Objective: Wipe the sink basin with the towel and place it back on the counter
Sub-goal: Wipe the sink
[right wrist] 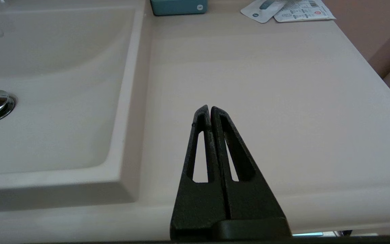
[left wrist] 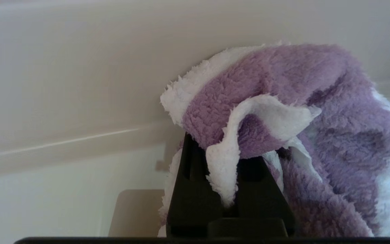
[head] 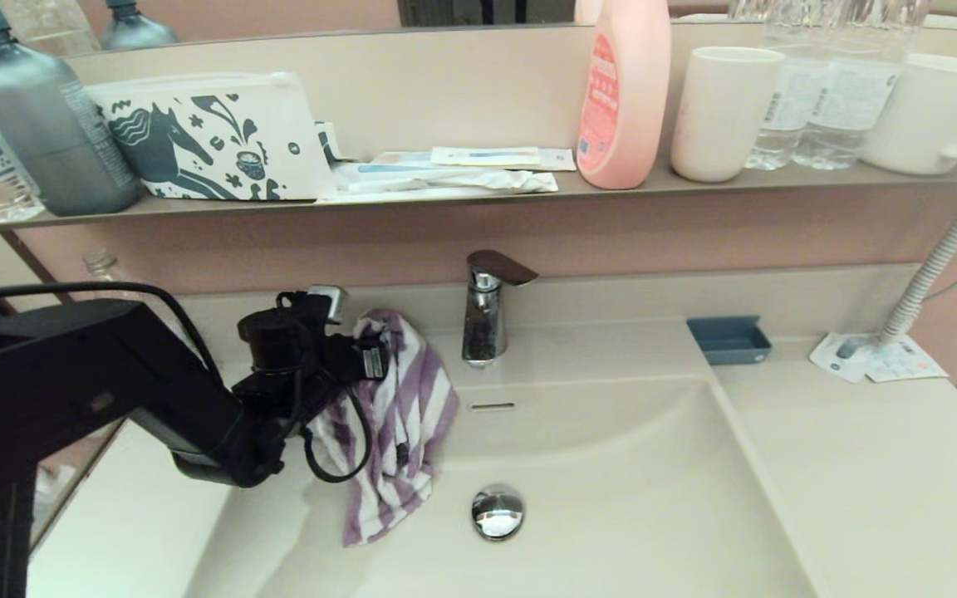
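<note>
The purple-and-white striped towel [head: 408,415] hangs bunched from my left gripper [head: 372,355] over the back left part of the sink basin [head: 628,465], its lower end draping down the basin's left slope. In the left wrist view the towel [left wrist: 283,95] covers the fingertips, and a white fold sits pinched between the shut fingers [left wrist: 195,189]. The chrome drain plug [head: 497,511] lies just right of the towel's bottom end. My right gripper [right wrist: 210,108] is shut and empty above the front of the counter [right wrist: 266,78], right of the basin [right wrist: 46,67]; the head view does not show it.
A chrome faucet [head: 487,311] stands behind the basin, above the overflow slot [head: 493,406]. A blue tray [head: 729,339] and leaflets [head: 877,359] lie at the counter's back right. The shelf [head: 445,199] above bears a horse-print pouch [head: 213,137], pink bottle [head: 624,91] and cups [head: 723,112].
</note>
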You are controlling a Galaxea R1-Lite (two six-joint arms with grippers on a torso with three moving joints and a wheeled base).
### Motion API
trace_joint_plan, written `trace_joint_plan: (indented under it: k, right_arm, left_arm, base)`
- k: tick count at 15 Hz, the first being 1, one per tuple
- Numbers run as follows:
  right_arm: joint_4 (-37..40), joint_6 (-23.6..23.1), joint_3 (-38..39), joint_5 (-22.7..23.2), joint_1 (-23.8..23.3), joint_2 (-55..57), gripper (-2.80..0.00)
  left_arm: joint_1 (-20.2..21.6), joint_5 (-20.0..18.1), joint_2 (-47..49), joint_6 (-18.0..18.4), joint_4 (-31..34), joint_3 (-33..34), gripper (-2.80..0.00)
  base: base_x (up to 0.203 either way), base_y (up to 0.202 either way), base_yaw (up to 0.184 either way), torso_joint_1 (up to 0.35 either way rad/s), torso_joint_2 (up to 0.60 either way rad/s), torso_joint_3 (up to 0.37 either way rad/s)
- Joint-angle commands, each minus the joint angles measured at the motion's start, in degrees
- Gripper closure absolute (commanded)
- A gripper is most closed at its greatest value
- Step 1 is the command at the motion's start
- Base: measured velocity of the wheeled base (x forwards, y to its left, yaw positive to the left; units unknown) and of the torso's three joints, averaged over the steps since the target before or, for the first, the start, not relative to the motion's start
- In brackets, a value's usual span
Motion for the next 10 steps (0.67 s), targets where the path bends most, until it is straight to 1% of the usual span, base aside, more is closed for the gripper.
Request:
trace_joint_plan:
  k: [1,4,7,9,10]
  right_arm:
    - [0.03,0.0,0.0,0.01,0.06,0.05,0.0]
    - [-0.02,-0.01,0.0,0.01,0.06,0.05,0.0]
    - [0.03,0.03,0.0,0.01,0.06,0.05,0.0]
    - [0.03,0.03,0.0,0.01,0.06,0.05,0.0]
    - [0.03,-0.02,0.0,0.01,0.06,0.05,0.0]
  left_arm:
    - [-2.72,0.55,1.49,-0.07,-0.12,-1.63,0.0]
    - [-4.84,1.88,0.87,-0.31,3.28,-4.71,0.0]
    - [-6.4,3.15,0.87,-1.84,4.78,-6.15,0.0]
    - [-6.15,3.34,0.31,-2.12,4.69,-5.5,0.0]
    - [-5.0,3.27,-0.1,-2.18,4.69,-4.6,0.0]
  base:
    - [0.0,0.0,0.0,0.0,0.0,0.0]
    - [0.0,0.0,0.0,0.0,0.0,0.0]
    - [0.0,0.0,0.0,0.0,0.0,0.0]
    - [0.0,0.0,0.0,0.0,0.0,0.0]
    - [0.0,0.0,0.0,0.0,0.0,0.0]
